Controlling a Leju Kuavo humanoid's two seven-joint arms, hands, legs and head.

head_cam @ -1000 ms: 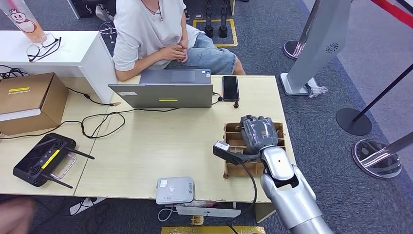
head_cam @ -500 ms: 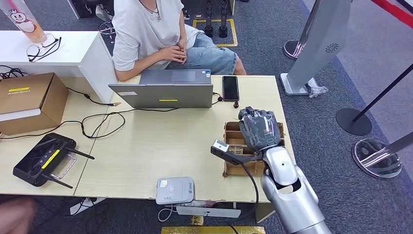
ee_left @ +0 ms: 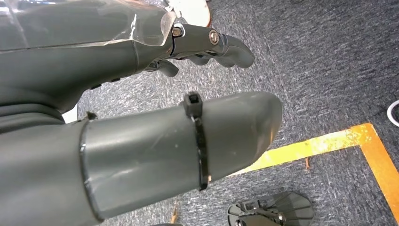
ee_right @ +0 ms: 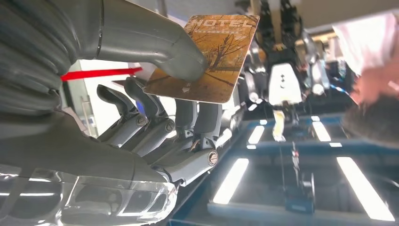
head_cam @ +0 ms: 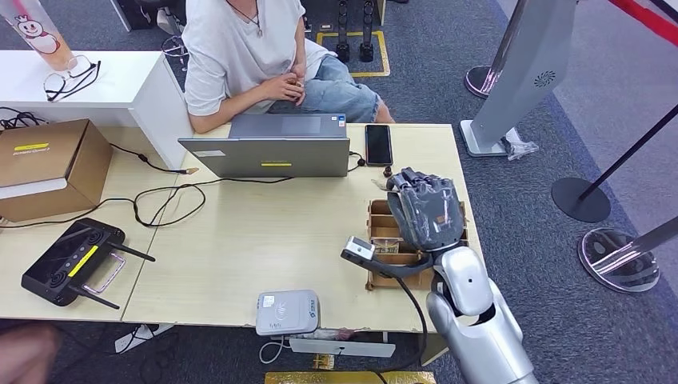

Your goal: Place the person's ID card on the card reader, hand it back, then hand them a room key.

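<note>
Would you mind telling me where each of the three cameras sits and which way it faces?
Head view: high on the body, looking down at the table; shows the right hand over the wooden card box.
Left wrist view: behind the left hand, facing carpet.
Right wrist view: behind the right hand, which pinches a hotel key card, facing upward.
Shared: head and right wrist views both show the right hand.

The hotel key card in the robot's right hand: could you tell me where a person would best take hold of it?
Best by the free end of the hotel key card, the one printed HOTEL, which sticks out past the right hand. The thumb presses on the opposite end against the fingers, so pinching both flat faces from the far edge should avoid them.
</note>
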